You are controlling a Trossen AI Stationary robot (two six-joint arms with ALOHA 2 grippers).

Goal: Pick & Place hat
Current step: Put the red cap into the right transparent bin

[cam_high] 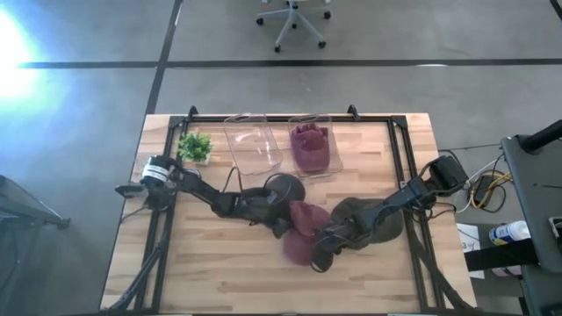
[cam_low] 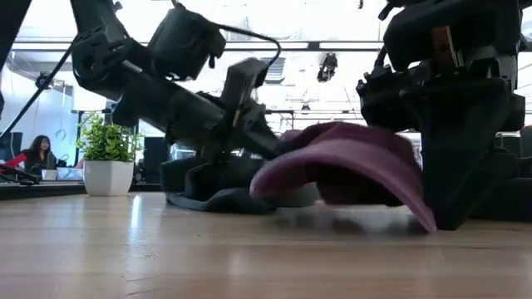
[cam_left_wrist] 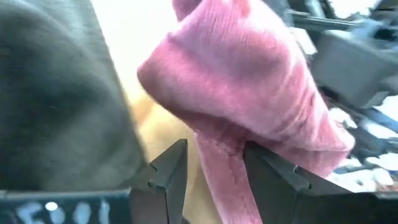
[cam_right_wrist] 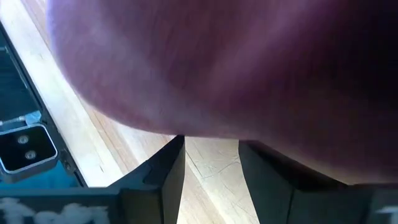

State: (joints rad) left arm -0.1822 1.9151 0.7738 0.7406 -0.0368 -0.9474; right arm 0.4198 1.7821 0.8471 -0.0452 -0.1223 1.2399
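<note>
High view: the maroon hat [cam_high: 303,233] is seen near the desk's [cam_high: 211,272] middle, between both arms. The left hand [cam_high: 285,224] is met at its left edge, the right hand [cam_high: 323,254] at its lower right. Two clear bins [cam_high: 255,145] stand at the far edge, one already loaded with maroon fabric; a dark hat [cam_high: 373,219] lies under the right arm.

Low view: the hat is shown partly lifted, brim drooping to the desk, which is not readable from above. A potted plant [cam_low: 105,158] is noted at the left.

Left wrist view: a fold of hat fabric lies between the parted fingers [cam_left_wrist: 171,171]; grip not confirmed here.

Right wrist view: fingers [cam_right_wrist: 168,168] are parted beneath the hat, bare wood between them; possibly not gripping yet.

Judgement: the lift is best kept slow and level, the right hand closed on the brim before travel to a bin.
</note>
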